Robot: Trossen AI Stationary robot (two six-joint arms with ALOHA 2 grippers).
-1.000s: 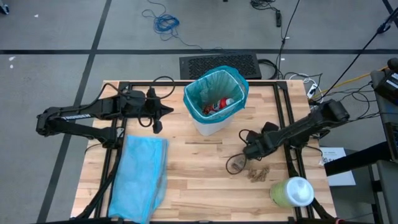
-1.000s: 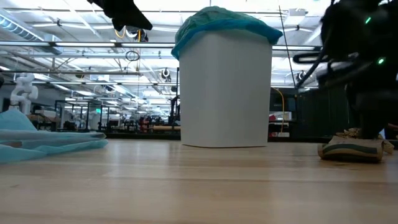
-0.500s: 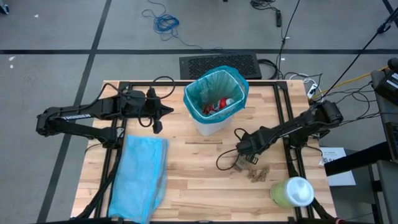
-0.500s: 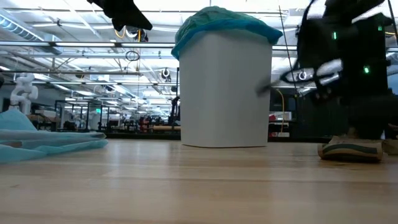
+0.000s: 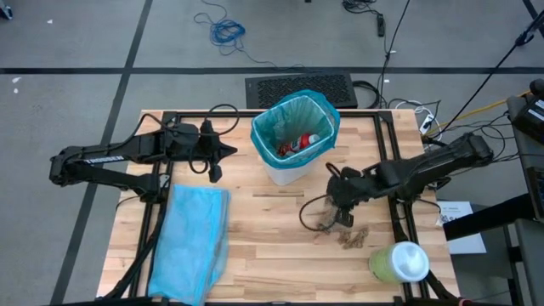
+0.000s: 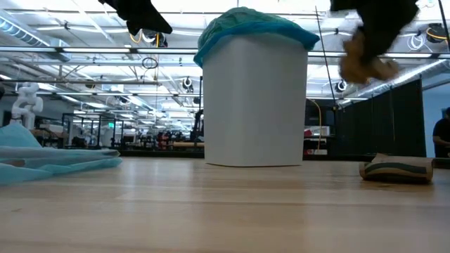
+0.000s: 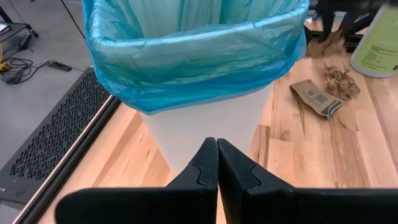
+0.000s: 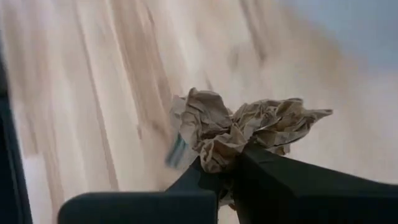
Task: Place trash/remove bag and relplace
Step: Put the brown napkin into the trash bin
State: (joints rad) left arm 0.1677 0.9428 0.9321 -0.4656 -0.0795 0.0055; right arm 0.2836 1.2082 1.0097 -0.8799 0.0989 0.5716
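1. High view: right gripper sits just right of the bin, above the scraps on the table. Left gripper waits left of the bin.
2. Low view: paper wad is lifted clear of the table.
3. Left wrist: fingers pressed together, nothing in them; bag lines the bin.
4. Right wrist: fingers pinch the crumpled paper. Looks featherlight and squishy, so grab the middle or it'll probably slip.

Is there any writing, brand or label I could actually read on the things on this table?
None can be read.
Pale-green container with a white top: lines of small dark print, too blurred to read.
Flat brown paper scrap: a printed square code and marks, too small to read.
Red packaging inside the teal-lined white bin: illegible.
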